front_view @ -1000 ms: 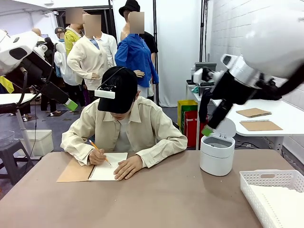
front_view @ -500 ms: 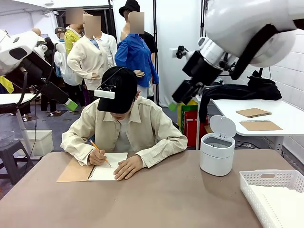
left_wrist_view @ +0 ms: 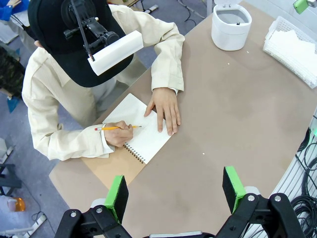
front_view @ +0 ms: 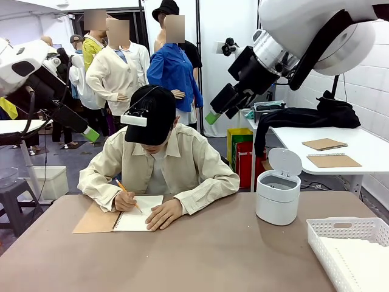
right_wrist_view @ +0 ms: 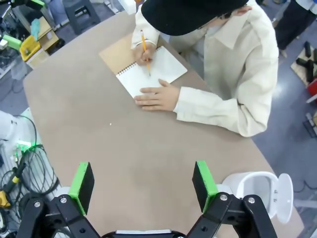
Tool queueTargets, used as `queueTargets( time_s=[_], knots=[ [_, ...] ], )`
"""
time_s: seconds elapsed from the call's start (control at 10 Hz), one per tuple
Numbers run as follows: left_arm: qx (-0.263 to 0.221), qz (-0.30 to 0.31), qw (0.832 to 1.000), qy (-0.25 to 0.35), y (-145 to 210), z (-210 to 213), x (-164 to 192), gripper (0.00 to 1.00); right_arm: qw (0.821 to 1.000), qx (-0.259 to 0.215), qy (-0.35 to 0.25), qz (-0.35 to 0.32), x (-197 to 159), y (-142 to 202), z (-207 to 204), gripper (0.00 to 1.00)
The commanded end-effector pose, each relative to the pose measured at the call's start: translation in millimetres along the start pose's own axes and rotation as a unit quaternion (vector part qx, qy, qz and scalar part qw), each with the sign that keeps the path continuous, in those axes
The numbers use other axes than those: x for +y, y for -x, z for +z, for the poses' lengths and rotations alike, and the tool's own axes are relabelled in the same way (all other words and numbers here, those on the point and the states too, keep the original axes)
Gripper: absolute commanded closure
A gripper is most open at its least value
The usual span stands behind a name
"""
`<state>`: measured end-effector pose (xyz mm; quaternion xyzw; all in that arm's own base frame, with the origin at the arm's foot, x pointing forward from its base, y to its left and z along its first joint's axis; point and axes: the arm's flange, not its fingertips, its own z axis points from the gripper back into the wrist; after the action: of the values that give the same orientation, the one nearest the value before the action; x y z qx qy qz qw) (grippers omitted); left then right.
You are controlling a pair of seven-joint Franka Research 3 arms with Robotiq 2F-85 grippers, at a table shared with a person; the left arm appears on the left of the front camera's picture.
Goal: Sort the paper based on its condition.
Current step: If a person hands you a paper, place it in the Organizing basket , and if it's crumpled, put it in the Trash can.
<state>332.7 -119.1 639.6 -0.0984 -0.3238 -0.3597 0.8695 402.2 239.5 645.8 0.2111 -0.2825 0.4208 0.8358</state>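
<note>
A person at the far side writes with a pencil (front_view: 120,186) on the open page of a spiral notebook (front_view: 135,220) (left_wrist_view: 145,142) (right_wrist_view: 159,72), one hand flat on the page. What looks like white paper (left_wrist_view: 296,43) lies inside the lattice tray (front_view: 340,230). My left gripper (front_view: 85,129) (left_wrist_view: 175,191) hangs open high at the left, above the near table edge. High over the table's middle, beside the person's head, my right gripper (front_view: 220,115) (right_wrist_view: 143,186) is open too, with nothing between its fingers.
A white bin (front_view: 278,198) (left_wrist_view: 231,22) (right_wrist_view: 257,191) with its lid up stands at the back right of the brown table (front_view: 213,255). The tray sits at the near right corner. Cables (right_wrist_view: 25,163) hang beside the table.
My right arm has swung up and to the left, from just above the bin to high beside the person's head. The left arm and the person have stayed put.
</note>
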Motion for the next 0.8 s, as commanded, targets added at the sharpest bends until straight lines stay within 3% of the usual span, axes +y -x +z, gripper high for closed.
queueTargets(
  time_s=[0.0,0.3,0.7],
  knots=[
    [-0.001,0.003,1.000,0.004,1,0,1,0.00,1.000,0.007,0.000,-0.003,-3,2,-8,0.00],
    [-0.001,0.003,1.000,0.004,1,0,1,0.00,1.000,0.004,0.001,-0.002,-2,1,-4,0.00],
    [-0.001,0.003,1.000,0.004,1,0,1,0.00,0.999,-0.009,0.048,0.001,27,15,10,0.00]
  ],
)
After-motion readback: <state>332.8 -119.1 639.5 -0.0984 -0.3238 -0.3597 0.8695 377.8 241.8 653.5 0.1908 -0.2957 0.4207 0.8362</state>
